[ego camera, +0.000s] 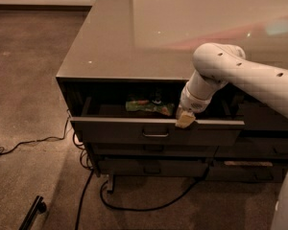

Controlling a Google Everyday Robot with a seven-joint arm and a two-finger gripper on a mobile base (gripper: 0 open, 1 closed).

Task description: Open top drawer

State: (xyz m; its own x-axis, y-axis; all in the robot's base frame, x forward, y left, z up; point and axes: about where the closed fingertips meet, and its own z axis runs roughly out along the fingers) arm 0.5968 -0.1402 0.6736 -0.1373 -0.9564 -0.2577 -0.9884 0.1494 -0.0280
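The top drawer [110,131] of the dark cabinet stands pulled out some way, its flat front carrying a small metal loop handle [155,135] at centre. A green packet [149,106] lies inside it. My gripper [185,120] hangs from the white arm [240,75] and rests on the top edge of the drawer front, right of the handle. Its tan fingertips hook over that edge.
The cabinet has a glossy top [134,37]. Two slimmer drawers [153,166] sit shut below. Black cables [134,202] trail on the floor under and left of the cabinet. A black bar [31,213] lies on the floor at the lower left.
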